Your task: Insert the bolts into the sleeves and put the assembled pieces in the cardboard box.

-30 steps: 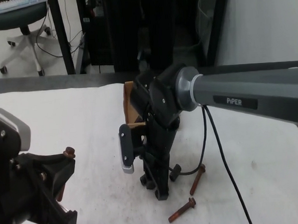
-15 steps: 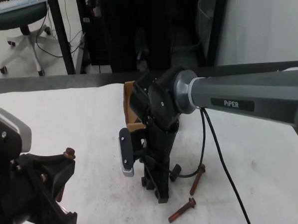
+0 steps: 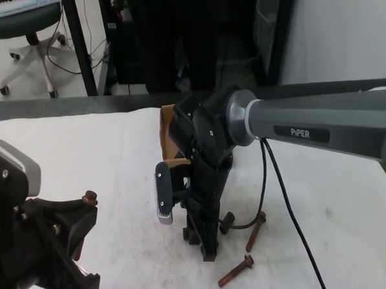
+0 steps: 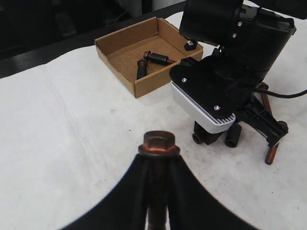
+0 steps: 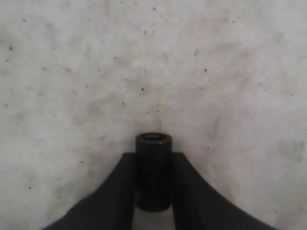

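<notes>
My left gripper (image 4: 159, 162) is shut on a rusty bolt (image 4: 159, 144), head up, low at the near left of the bench (image 3: 87, 198). My right gripper (image 5: 153, 160) is shut on a black sleeve (image 5: 153, 167), held just over the white cloth (image 5: 144, 72). In the high view the right gripper (image 3: 202, 242) points down at the middle of the bench. The cardboard box (image 4: 117, 43) stands behind it (image 3: 167, 129). Two assembled pieces (image 4: 156, 58) lie inside it.
Two loose rusty bolts (image 3: 256, 230) (image 3: 236, 270) lie on the cloth right of my right gripper, with a black sleeve (image 3: 226, 221) beside them. A black cable (image 3: 283, 191) hangs from the right arm. An office chair (image 3: 25, 24) stands beyond the bench.
The right arm's wrist has dipped a little and come back up slightly. The left arm with its bolt has kept still.
</notes>
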{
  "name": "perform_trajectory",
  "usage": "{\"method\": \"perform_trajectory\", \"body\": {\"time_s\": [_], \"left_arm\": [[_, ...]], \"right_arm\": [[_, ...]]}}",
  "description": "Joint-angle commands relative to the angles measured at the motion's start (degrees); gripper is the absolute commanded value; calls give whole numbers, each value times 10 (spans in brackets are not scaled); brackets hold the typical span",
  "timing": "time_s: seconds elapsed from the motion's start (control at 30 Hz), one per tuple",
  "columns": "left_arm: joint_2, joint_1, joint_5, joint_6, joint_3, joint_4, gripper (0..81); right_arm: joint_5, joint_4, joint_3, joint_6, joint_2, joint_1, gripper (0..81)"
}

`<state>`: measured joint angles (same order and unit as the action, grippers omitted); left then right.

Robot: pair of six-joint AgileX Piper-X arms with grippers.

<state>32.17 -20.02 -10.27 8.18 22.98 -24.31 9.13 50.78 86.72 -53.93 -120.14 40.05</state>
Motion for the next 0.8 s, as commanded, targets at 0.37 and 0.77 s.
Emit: {"method": "perform_trajectory", "body": {"time_s": [0.37, 0.77], "left_arm": [[-8, 1, 0, -25, 10, 49, 2], [-55, 1, -12, -154, 10, 297, 2]], "right_arm": [[141, -71, 4, 205, 23, 12, 8], [482, -69, -51, 304, 110, -91, 8]]}}
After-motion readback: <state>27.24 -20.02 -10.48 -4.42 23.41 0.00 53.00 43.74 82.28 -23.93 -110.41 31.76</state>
